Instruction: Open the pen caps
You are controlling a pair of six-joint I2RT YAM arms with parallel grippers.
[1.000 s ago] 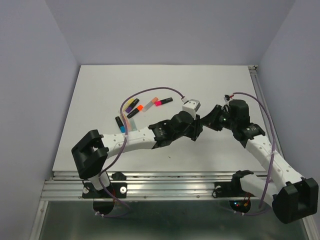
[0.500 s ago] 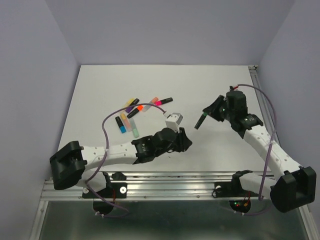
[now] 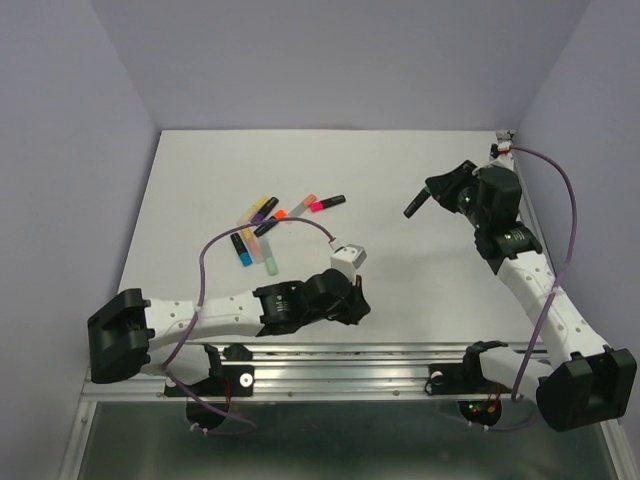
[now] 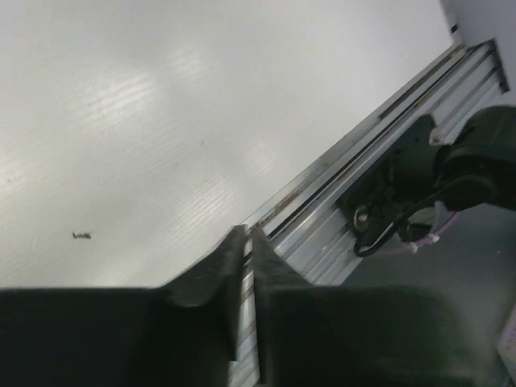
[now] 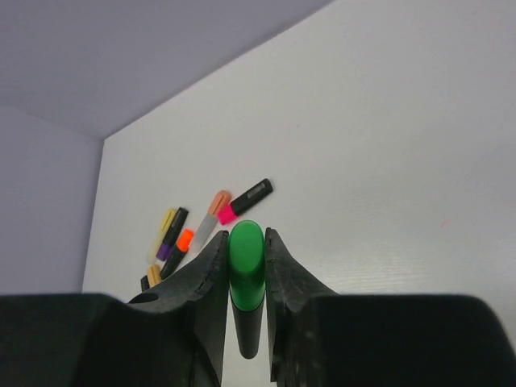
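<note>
My right gripper (image 5: 245,235) is shut on a bright green pen cap (image 5: 246,266); the pen's black body (image 5: 248,330) runs on from the cap away from the wrist. In the top view this gripper (image 3: 420,201) is held above the table's far right. My left gripper (image 4: 247,232) is shut and empty, low over the near table edge (image 3: 352,300). Several capped pens lie in a loose pile at the left middle (image 3: 268,225): a pink cap (image 5: 226,214), a peach cap (image 5: 218,199), an orange cap (image 5: 185,239), a purple cap (image 5: 164,251) and a yellow pen (image 5: 165,222).
The metal rail (image 4: 339,201) of the table's front edge runs just ahead of my left fingers, with the right arm's base (image 4: 451,169) beyond it. Purple-grey walls (image 3: 120,120) enclose the white table (image 3: 400,270) on three sides.
The two grippers were together at mid-table. My left arm has pulled back toward the near edge, empty. My right arm has swung up to the far right with the green-capped pen.
</note>
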